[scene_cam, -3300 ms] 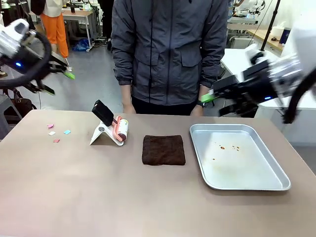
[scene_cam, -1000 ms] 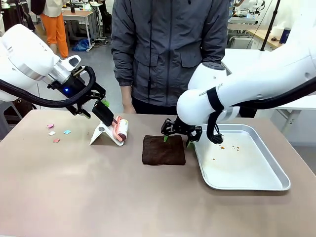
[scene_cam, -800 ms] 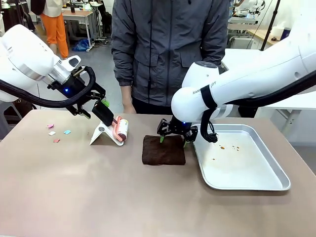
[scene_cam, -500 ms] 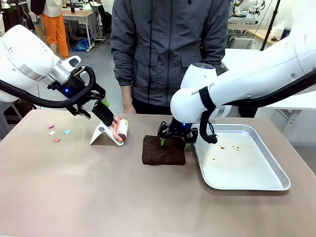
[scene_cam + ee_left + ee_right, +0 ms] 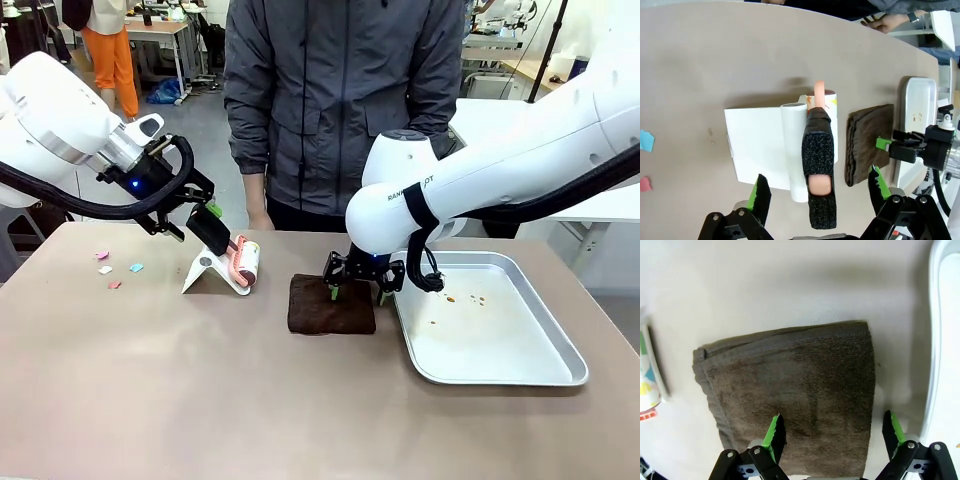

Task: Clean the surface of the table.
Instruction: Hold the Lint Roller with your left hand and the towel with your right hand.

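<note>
Down a touch comes our right gripper [image 5: 357, 295] over the brown cloth [image 5: 330, 308].
We see its jaws wide and empty, the table [image 5: 200, 400] just beneath; our left gripper [image 5: 205, 213] gapes around the lint roller [image 5: 243, 263] handle, clamping nothing.

Brown cloth [image 5: 800, 390] cut off at the bottom edge of the right wrist view, silver tray [image 5: 945, 315] clipped by that view's right edge, coloured scraps [image 5: 136, 267] on the table [image 5: 200, 400] — too small to identify
</note>
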Robot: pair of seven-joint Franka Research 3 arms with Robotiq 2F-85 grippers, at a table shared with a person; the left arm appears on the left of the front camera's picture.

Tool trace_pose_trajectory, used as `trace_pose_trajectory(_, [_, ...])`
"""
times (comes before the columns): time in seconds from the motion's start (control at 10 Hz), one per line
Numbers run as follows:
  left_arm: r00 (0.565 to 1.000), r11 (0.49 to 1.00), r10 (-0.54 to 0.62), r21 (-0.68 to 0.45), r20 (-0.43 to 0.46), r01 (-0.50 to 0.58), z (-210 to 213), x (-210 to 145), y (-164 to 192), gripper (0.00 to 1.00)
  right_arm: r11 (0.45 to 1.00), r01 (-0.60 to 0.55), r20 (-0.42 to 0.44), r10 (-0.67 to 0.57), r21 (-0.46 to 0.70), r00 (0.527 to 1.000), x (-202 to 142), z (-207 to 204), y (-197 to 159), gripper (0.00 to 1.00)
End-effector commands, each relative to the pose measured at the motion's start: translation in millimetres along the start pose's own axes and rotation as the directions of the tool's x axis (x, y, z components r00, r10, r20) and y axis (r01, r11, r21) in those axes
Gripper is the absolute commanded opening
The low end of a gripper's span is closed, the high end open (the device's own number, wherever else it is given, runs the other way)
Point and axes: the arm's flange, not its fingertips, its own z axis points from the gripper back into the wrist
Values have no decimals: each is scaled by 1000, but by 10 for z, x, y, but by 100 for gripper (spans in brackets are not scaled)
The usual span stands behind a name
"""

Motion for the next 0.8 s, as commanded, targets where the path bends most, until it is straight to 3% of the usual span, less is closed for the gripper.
trace_pose_trajectory(0.0, [1000,999,-29,-43,4,29,-4,-7,34,100,999,22,18,-22,-33,1000,42,-13,83,100])
trace_pose_trajectory(0.1, [999,998,-45,-42,0,45,-1,-18,30,40,999,18,12,-18,-30,1000,34,-15,80,41])
trace_pose_trajectory(0.2, [999,998,-49,-49,-3,49,-3,-25,24,41,1000,20,11,-20,-22,1000,30,-18,89,40])
trace_pose_trajectory(0.3, [999,997,-50,-53,-1,50,-7,-25,26,0,1000,18,9,-18,-21,1000,25,-17,97,0])
trace_pose_trajectory(0.4, [999,997,-49,-55,0,49,-6,-25,25,0,1000,19,9,-18,-23,1000,25,-15,98,38])
trace_pose_trajectory(0.5, [999,997,-46,-60,1,46,-4,-21,20,0,999,24,13,-24,-22,1000,28,-18,104,0])
trace_pose_trajectory(0.6, [999,997,-47,-60,1,47,-5,-19,14,14,1000,27,17,-26,-15,1000,29,-22,109,0])
trace_pose_trajectory(0.7, [999,997,-48,-62,2,48,-6,-21,12,4,1000,27,14,-27,-14,1000,28,-30,112,0])
